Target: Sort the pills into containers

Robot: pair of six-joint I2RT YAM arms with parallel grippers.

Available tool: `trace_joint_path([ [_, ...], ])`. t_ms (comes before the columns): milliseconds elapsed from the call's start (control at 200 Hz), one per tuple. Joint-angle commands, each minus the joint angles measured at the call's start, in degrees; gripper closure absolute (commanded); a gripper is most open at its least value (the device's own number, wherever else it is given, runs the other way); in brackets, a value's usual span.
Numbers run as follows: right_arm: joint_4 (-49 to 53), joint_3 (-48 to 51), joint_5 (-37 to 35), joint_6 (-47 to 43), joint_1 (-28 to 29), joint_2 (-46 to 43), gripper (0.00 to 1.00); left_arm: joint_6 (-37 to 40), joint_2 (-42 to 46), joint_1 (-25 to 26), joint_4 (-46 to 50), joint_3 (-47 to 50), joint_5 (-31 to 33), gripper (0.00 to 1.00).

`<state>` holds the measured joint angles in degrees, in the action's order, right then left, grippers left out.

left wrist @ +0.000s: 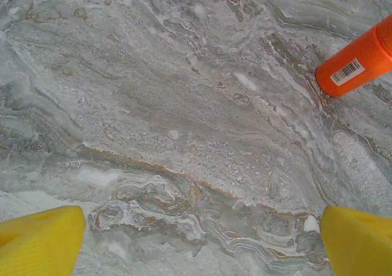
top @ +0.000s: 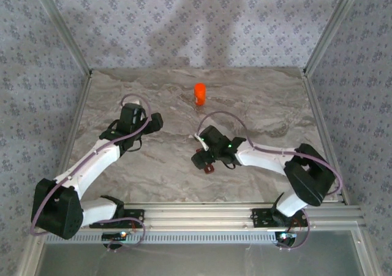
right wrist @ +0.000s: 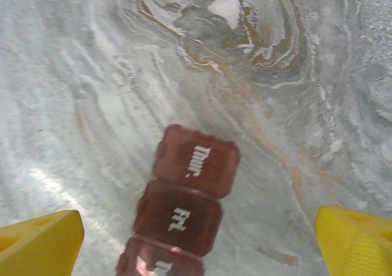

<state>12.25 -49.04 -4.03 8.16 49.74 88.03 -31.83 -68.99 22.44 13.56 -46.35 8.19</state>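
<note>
Right now my right hand point(right wrist: 196, 230) hangs spread wide over the containers point(right wrist: 187, 193) on the table point(right wrist: 73, 104), lids point(right wrist: 196, 160) marked Thur and Fri closed, so I cannot tell what is inside. My left hand point(left wrist: 199, 233) is spread too, above grey marbling near an orange bottle point(left wrist: 355, 59); patterned walls point(top: 184, 19) stand around.

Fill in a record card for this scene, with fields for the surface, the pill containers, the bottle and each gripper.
Surface: marbled grey table
Task item: containers, a dark red strip lying flat, lids look shut, labels Thur and Fri readable
Other item: orange bottle, far middle of the table, apart from both arms
Left arm: left gripper open, holding nothing, bottle ahead to its right
Right arm: right gripper open, over the containers, fingers clear of them
</note>
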Motion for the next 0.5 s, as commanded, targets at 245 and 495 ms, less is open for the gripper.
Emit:
trace_joint_path([
  [245,1.6,4.7,-0.7,13.5,3.3,-1.0,0.11,-1.5,1.1,1.3,-0.1,0.7,-1.2,0.02],
  [495,-0.1,4.7,-1.6,15.5,4.4,2.4,0.17,-1.6,1.1,1.8,0.3,0.5,-0.9,0.02],
])
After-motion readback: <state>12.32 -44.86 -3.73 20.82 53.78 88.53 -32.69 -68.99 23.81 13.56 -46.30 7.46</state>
